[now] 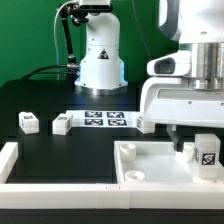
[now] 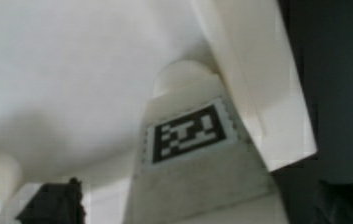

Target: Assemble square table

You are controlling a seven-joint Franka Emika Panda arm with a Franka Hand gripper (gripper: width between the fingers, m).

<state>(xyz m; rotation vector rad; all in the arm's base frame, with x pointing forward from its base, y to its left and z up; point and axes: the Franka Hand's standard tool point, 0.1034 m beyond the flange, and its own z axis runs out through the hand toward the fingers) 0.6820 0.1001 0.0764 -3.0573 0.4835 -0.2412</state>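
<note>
The square table top (image 1: 150,165) is a white tray with a raised rim, lying at the exterior view's lower right. A white tagged leg (image 1: 206,152) stands upright inside it near its right side. My gripper (image 1: 195,145) comes straight down on that leg. In the wrist view the leg (image 2: 194,135) fills the space between my two dark fingers (image 2: 52,200), and the gripper (image 2: 187,205) is open around its upper end. The top's pale floor (image 2: 84,80) and rim (image 2: 253,70) lie behind it. Two loose legs (image 1: 28,122) (image 1: 62,124) lie on the black table at the left.
The marker board (image 1: 105,119) lies flat at the middle back, with a small white part (image 1: 146,123) at its right end. The low white border wall (image 1: 20,165) runs along the front and left. The robot base (image 1: 100,60) stands behind.
</note>
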